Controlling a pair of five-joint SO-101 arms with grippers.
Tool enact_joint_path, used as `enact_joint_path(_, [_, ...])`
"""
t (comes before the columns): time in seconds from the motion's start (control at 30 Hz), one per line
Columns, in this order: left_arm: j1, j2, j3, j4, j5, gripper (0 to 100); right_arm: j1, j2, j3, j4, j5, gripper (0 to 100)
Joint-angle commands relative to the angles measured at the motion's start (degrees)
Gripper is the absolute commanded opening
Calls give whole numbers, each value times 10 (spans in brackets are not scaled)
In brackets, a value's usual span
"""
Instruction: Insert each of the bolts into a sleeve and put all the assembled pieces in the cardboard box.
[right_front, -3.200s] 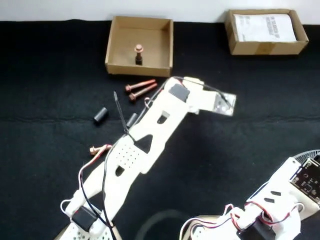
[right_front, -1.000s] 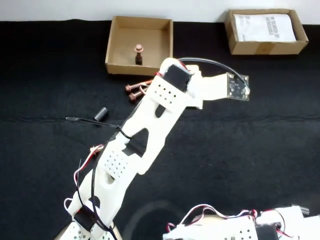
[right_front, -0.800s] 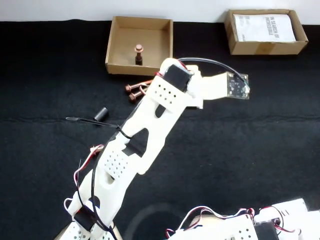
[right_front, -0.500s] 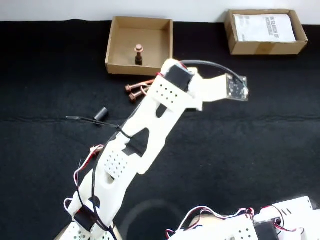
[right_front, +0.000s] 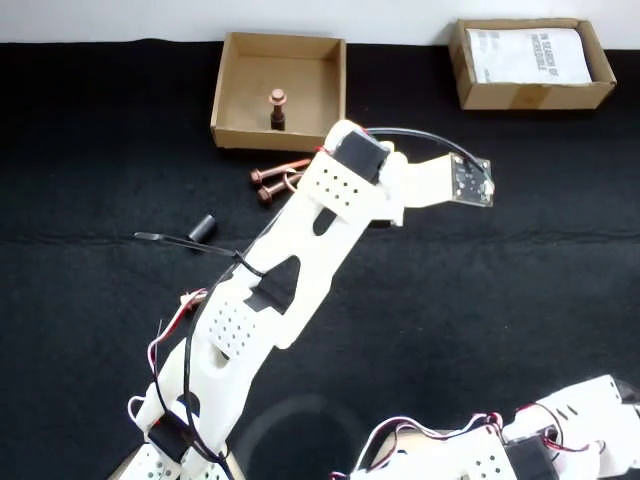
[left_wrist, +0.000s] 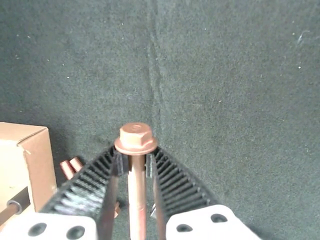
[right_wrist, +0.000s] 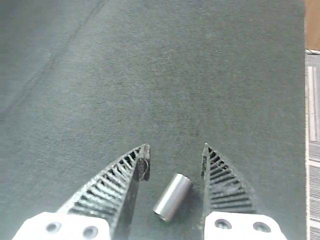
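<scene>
Shows the left tool (left_wrist: 134, 159) pinching a copper bolt (left_wrist: 135, 140) by the shank, just behind its flanged head, above the dark table (left_wrist: 225, 75). Shows the right tool (right_wrist: 175, 150) spread, with a grey sleeve (right_wrist: 173, 196) lying on the table between its fingers, touching neither. From above, places the cardboard box (right_front: 228, 90) at 11 o'clock, one assembled piece (right_front: 277, 108) standing inside. Locates two loose bolts (right_front: 280, 178) just at 6 o'clock of the box, partly under the left arm (right_front: 290, 260); a dark sleeve (right_front: 203, 228) at 7 o'clock of it; a second box (right_front: 530, 97) holding paper (right_front: 530, 55) at 3 o'clock of it.
</scene>
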Motion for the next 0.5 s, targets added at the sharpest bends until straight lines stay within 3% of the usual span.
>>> enact_joint_path(0.0, [0,-50,-6,4,4,8,-13,0,49,-8,-4,159])
enact_joint_path(0.2, [0,-50,-6,4,4,8,-37,51,-54,51,-11,159])
enact_joint_path(0.47, [-1,-50,-6,4,4,8,-46,429,-298,57,-83,159])
